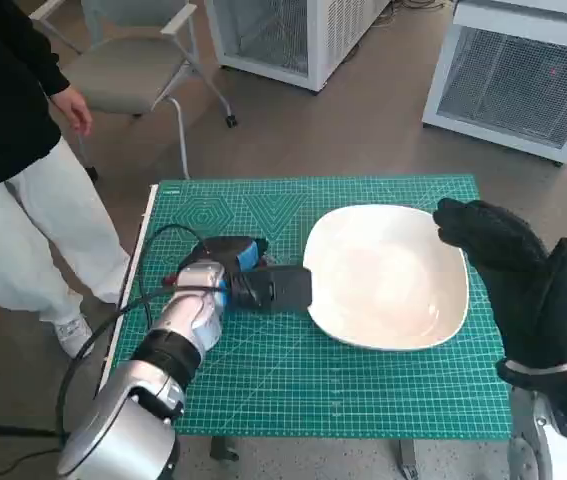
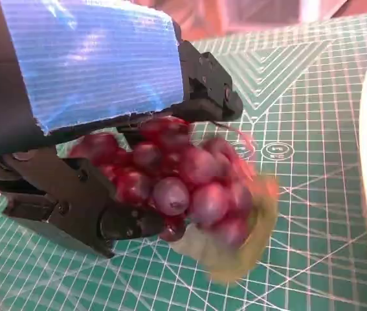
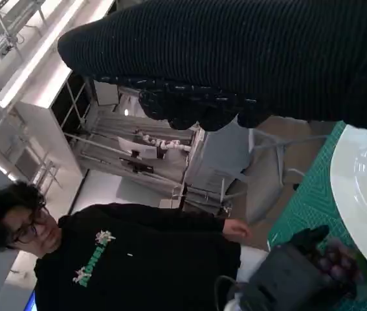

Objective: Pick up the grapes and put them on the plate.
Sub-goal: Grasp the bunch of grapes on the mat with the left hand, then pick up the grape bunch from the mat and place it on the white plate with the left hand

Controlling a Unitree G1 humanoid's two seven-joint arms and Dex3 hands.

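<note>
My left hand (image 1: 263, 285), black with blue tape over its back, holds a bunch of dark red grapes (image 2: 189, 184). In the left wrist view my black fingers (image 2: 73, 207) are wrapped round the bunch from both sides, and the lowest berries with a blurred greenish bit hang out beyond them, above the green gridded cutting mat (image 1: 263, 370) that covers the worktop. From the head view the grapes themselves are hidden under my hand, which sits near the middle of the worktop, just beside the near-left rim of the wide white rounded-square plate (image 1: 388, 275); whether the fingertips touch that rim I cannot tell. The plate lies on the right half of the mat, toward the far edge, with nothing on it.

My right hand (image 1: 518, 275), in its black knitted glove, hangs over the right edge of the worktop, its fingers reaching above the plate's far-right corner. It holds nothing; the glove fingers look loosely curled rather than spread in the right wrist view.

A person in a black top and white trousers (image 1: 23, 200) stands off the left edge of the worktop. A grey chair (image 1: 128, 70) stands on the floor beyond the far-left corner, and white mesh-fronted cabinets (image 1: 518, 85) beyond the far edge.
</note>
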